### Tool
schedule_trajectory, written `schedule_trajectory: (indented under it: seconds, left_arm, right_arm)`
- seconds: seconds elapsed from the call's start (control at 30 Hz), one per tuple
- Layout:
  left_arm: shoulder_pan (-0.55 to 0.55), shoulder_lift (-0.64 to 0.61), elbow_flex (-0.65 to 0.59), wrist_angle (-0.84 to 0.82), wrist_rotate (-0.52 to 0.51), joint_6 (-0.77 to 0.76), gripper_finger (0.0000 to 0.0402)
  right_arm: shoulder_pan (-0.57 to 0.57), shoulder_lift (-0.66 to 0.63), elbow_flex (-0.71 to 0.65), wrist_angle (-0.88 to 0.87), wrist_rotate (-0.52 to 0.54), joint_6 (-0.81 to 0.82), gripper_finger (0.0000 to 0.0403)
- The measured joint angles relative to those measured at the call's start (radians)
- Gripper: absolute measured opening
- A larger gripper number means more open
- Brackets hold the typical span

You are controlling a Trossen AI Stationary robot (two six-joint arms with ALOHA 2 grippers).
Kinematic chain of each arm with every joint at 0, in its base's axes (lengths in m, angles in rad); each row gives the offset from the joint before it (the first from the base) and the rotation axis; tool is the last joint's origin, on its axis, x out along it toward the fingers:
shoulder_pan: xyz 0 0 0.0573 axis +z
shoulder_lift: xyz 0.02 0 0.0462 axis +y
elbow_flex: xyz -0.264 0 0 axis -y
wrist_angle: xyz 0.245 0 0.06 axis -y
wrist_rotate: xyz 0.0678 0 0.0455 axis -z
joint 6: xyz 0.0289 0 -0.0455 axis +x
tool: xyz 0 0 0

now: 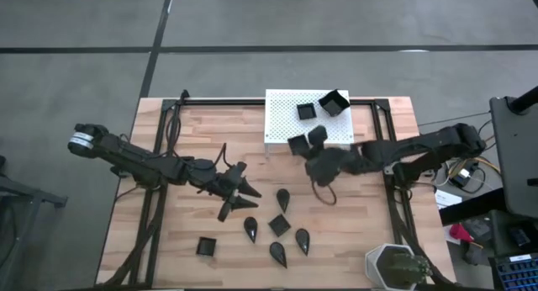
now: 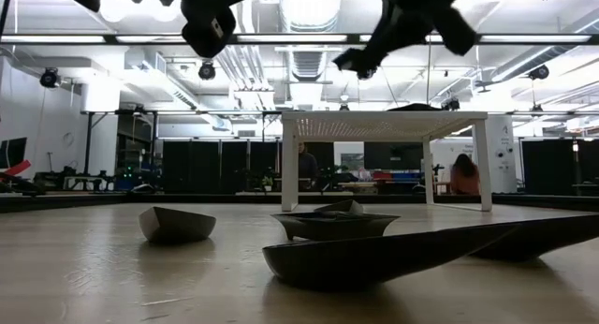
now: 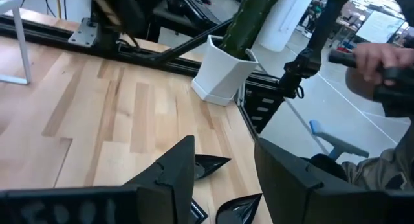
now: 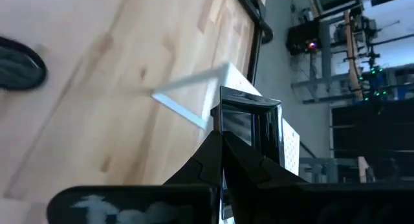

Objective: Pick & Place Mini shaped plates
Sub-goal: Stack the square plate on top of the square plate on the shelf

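Several mini shaped plates lie flat on the wooden table: teardrop ones (image 1: 283, 198) (image 1: 250, 228) (image 1: 301, 239) and square ones (image 1: 279, 224) (image 1: 206, 246). Two more square plates (image 1: 306, 111) (image 1: 334, 102) sit on top of the white perforated stand (image 1: 282, 123). My right gripper (image 1: 307, 152) hangs in the air just off the stand's near edge, shut on a square plate (image 1: 297, 145). My left gripper (image 1: 244, 192) hovers open above the table left of the teardrop plates, with nothing between its fingers (image 3: 174, 179). My right gripper pinches the square plate by one raised rim wall (image 4: 228, 134) between its two fingertips. The plate stands on edge beyond the fingers, lifted clear of both table and stand.
A white pot with a green plant (image 1: 395, 267) stands at the table's near right corner. Black rails run along both table sides. In the left wrist view a person's hand (image 3: 372, 56) shows beyond the table. Bare wood lies at the table's left and far left.
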Motion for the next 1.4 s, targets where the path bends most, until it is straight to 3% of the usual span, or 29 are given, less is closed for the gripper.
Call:
schedule_trajectory:
  seconds: [0.33, 0.57, 0.67, 0.77, 1.1, 1.2, 1.4]
  left_arm:
    - [0.000, 0.000, 0.000, 0.019, 0.001, 0.023, 0.0151]
    - [0.000, 0.000, 0.000, 0.021, 0.004, 0.018, 0.0152]
    - [0.000, 0.000, 0.000, 0.021, 0.004, 0.015, 0.0151]
    - [0.000, 0.000, 0.000, 0.016, 0.004, 0.018, 0.0151]
    - [0.000, 0.000, -0.042, 0.033, -0.001, 0.006, 0.0149]
    - [0.000, -0.001, -0.062, 0.091, -0.001, -0.017, 0.0149]
    - [-0.013, -0.026, -0.066, 0.089, 0.006, 0.025, 0.0149]
  right_arm:
    - [-0.239, -0.042, -0.041, 0.092, -0.141, -0.062, 0.0008]
    - [-0.289, 0.039, 0.051, 0.115, -0.132, 0.152, 0.0008]
    - [-0.288, 0.112, 0.136, 0.101, -0.020, 0.343, 0.0008]
    - [-0.289, 0.202, 0.274, -0.053, 0.117, 0.554, 0.0008]
    - [-0.299, 0.488, 0.690, -0.551, 0.149, 0.938, 0.0008]
    - [-0.315, 0.542, 0.748, -0.660, 0.150, 1.047, 0.0008]
    - [-0.340, 0.565, 0.764, -0.683, 0.163, 1.172, 0.0008]
